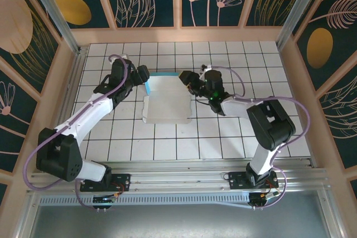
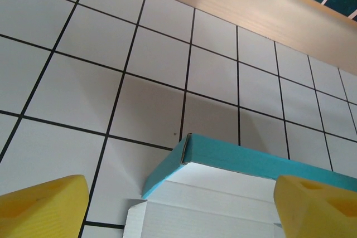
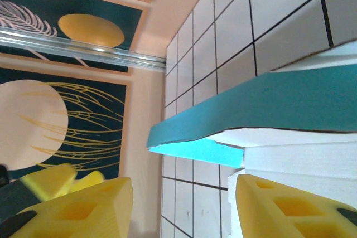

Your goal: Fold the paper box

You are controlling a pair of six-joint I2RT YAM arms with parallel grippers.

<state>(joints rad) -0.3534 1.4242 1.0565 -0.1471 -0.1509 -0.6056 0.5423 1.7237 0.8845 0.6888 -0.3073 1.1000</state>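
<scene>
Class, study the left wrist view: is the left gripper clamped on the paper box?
No: the yellow fingers of the left gripper stand wide apart, with the paper box unpinched between them.

On the table (image 1: 251, 132), midway between left and right edges and nearer the far edge than the near: the paper box (image 1: 165, 100). Along its far side, a raised flap (image 1: 164, 75). At the flap's left end, the left gripper (image 1: 144, 74); at its right end, the right gripper (image 1: 184, 76).
</scene>
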